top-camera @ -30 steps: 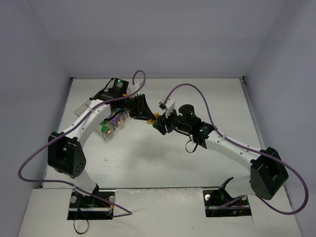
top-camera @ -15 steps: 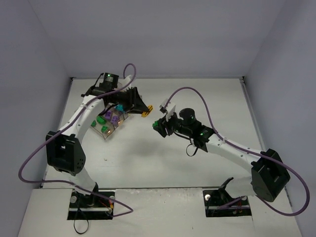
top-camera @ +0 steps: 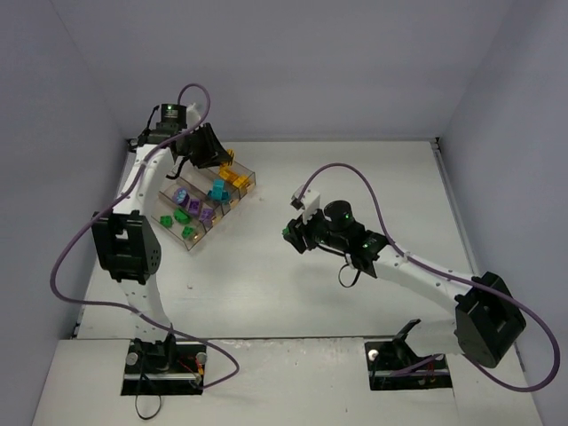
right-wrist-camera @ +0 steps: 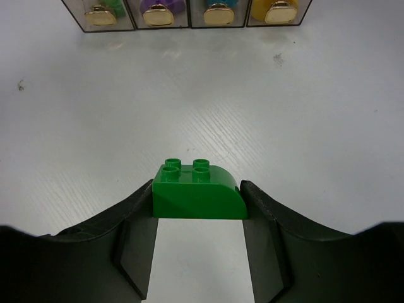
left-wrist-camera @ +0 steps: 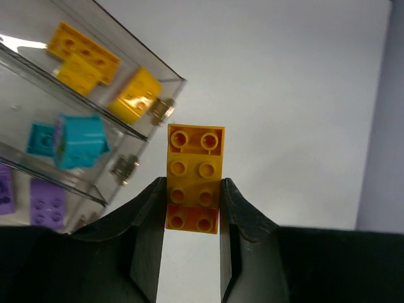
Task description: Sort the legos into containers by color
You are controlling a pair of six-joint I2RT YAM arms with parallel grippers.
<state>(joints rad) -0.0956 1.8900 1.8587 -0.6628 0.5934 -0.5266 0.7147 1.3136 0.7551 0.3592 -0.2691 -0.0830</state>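
Containers: four narrow clear smoky plastic bins (top-camera: 252,181) joined side by side, at the far left of the white table (top-camera: 373,169); seen end-on from the right wrist they hold green, purple, cyan and orange-yellow, left to right.
Left gripper (left-wrist-camera: 192,189): fingers pressed on both long sides of an orange-yellow two-by-four-stud plastic brick (left-wrist-camera: 194,158) (studs facing the camera), just beside the end corner of the orange-yellow bin.
Right gripper (right-wrist-camera: 197,189): clamped on a green round-topped plastic brick (right-wrist-camera: 199,201), over the table, well apart from the bins.
Binned bricks: orange-yellow pieces (left-wrist-camera: 82,53), cyan pieces (left-wrist-camera: 79,140), purple pieces (left-wrist-camera: 44,202), green pieces (top-camera: 182,216).
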